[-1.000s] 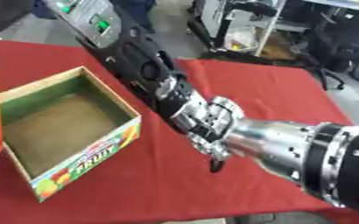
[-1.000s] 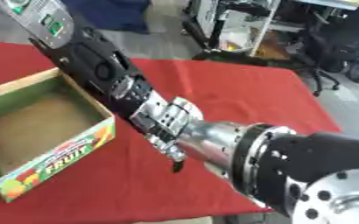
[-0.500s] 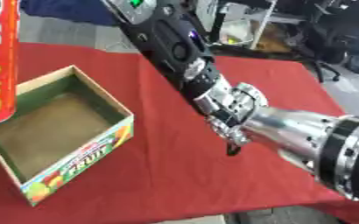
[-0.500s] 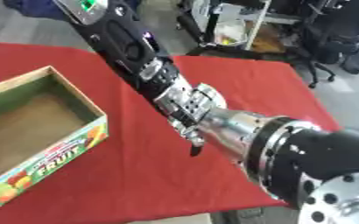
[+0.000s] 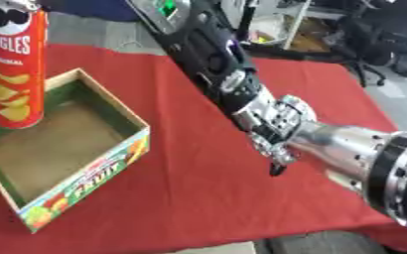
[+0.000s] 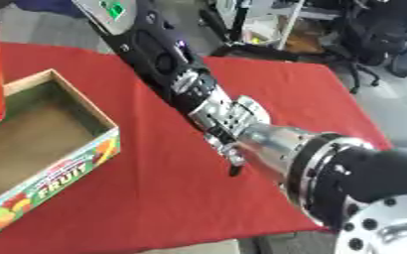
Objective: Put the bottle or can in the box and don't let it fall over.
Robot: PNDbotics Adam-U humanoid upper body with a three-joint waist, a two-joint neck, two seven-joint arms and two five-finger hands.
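We see the Pringles can (image 5: 12,64) upright at the far-left corner of the cardboard box (image 5: 85,181), its base low inside the box's opening, against the far-left wall; whether the base touches the box floor we cannot tell; the can's top is cut off by the frame edge. The right hand's fingers show at the can's top; left hand not in view. The box sits on the red-covered surface (image 5: 198,198), open top up, fruit print and the word FRUIT on its near side wall.

Right arm comes in from the lower right corner, silver upper arm then black; its elbow joint hangs over the red cloth, right of the box & well apart from it; the fingers (image 5: 279,168) are at the top of the can; whether they grasp it we cannot tell. A black forearm w/ a green light stretches from the elbow joint up to the top of the frame.

Vs 0.5 s ago: whole picture has shifted, so the camera moved; can now shows further into the box's opening than before, when it stood at the left edge; vs 1.0 s ago only a red sliver of it showed at the left edge. Right hand has moved with the can, over the box; box unmoved on the cloth, as far as we can judge.
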